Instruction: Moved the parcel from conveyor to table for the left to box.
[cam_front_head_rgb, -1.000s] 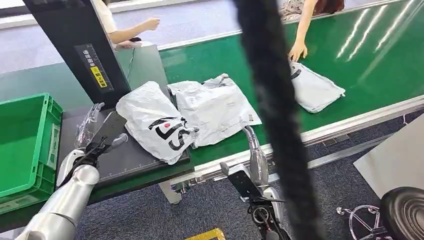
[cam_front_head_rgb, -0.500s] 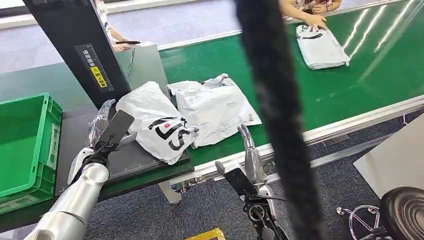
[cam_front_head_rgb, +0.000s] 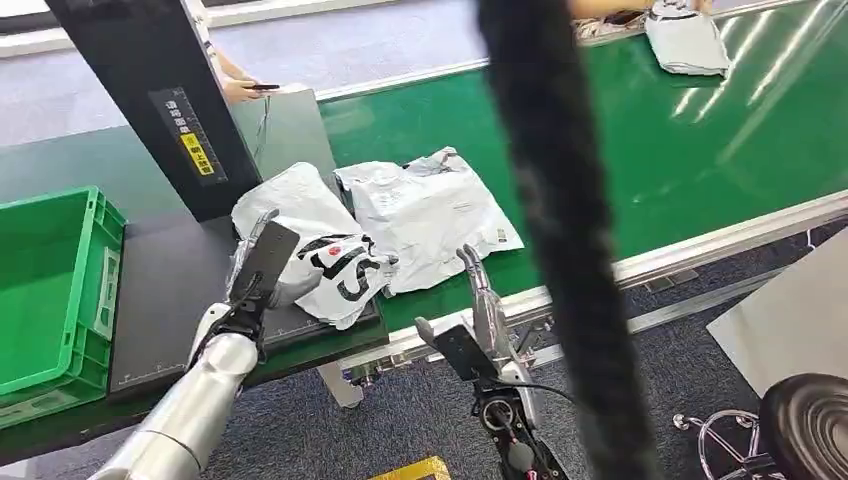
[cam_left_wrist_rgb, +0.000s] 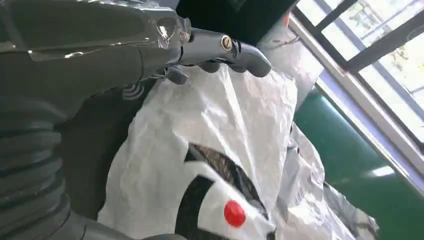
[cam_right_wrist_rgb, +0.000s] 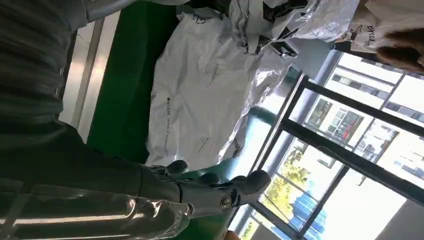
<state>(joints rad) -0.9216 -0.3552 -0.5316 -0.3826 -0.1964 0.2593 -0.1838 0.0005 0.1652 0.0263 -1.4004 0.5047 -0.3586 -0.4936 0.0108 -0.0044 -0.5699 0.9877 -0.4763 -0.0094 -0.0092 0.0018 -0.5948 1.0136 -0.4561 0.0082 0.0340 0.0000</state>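
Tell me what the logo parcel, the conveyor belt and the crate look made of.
Logo parcel: thin glossy plastic film, judging by its crinkles and sheen.
Conveyor belt: smooth green sheet, probably PVC or rubber; it reflects light streaks.
Green crate: rigid moulded plastic, with ribbed walls.

Parcel-sorting workshop, green conveyor belt (cam_front_head_rgb: 700, 150), poly mailer parcels (cam_front_head_rgb: 430, 215), green crate (cam_front_head_rgb: 45, 285)

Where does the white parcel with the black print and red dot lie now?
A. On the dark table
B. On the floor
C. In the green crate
A: the printed parcel rests on the dark table, with the left hand at its edge.
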